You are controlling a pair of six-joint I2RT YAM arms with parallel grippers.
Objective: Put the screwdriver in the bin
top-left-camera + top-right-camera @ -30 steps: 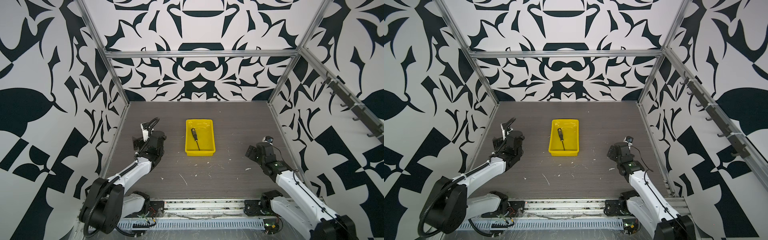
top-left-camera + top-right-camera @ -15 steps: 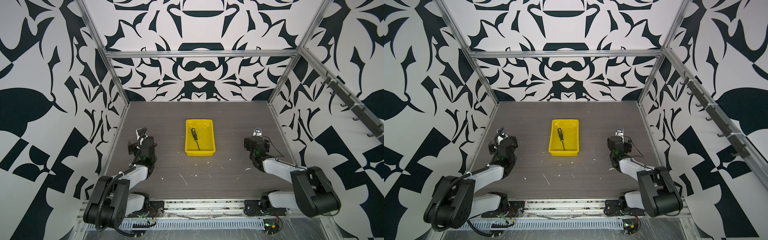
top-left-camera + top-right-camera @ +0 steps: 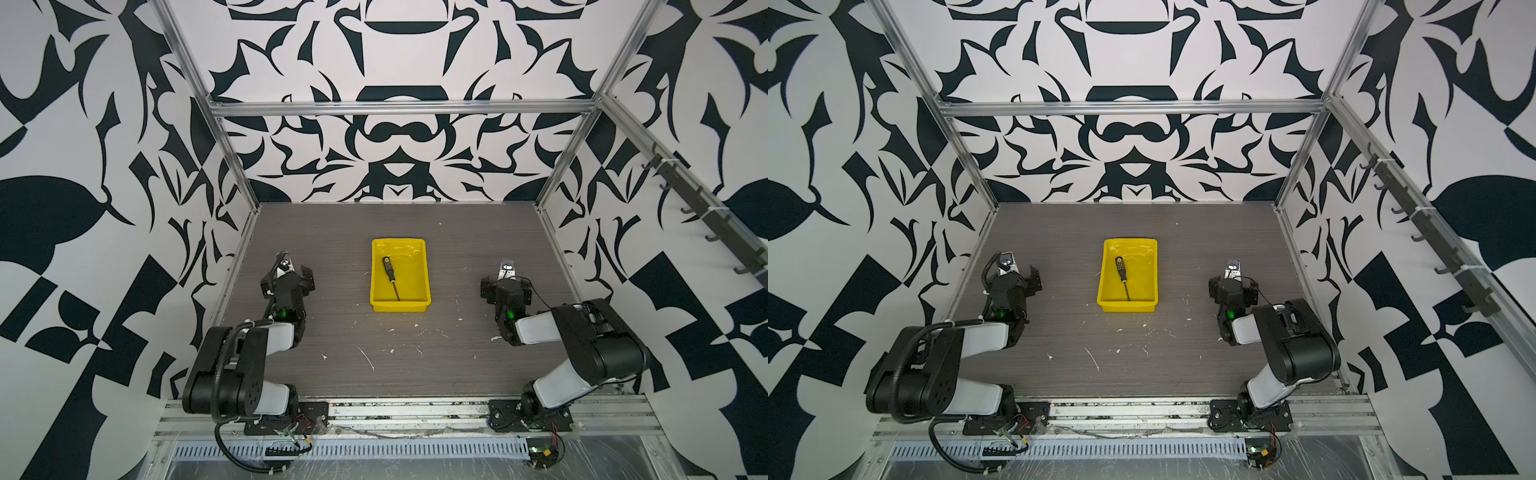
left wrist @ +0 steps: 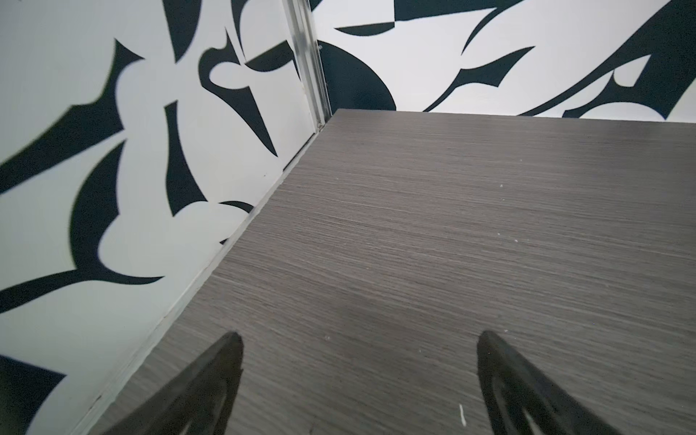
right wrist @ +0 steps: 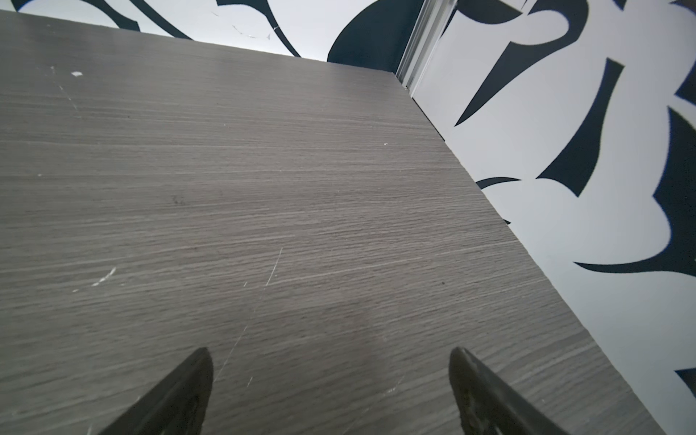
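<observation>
Both arms sit folded low, flanking the yellow bin with the screwdriver inside. The left gripper and right gripper are spread wide, holding nothing.

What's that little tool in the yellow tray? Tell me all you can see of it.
A slim screwdriver: black handle dotted yellow-orange, thin dark shaft. It lies flat inside the shallow yellow plastic bin, slightly slanted, handle towards the far end, tip near the front wall. Only the bin touches it.
</observation>
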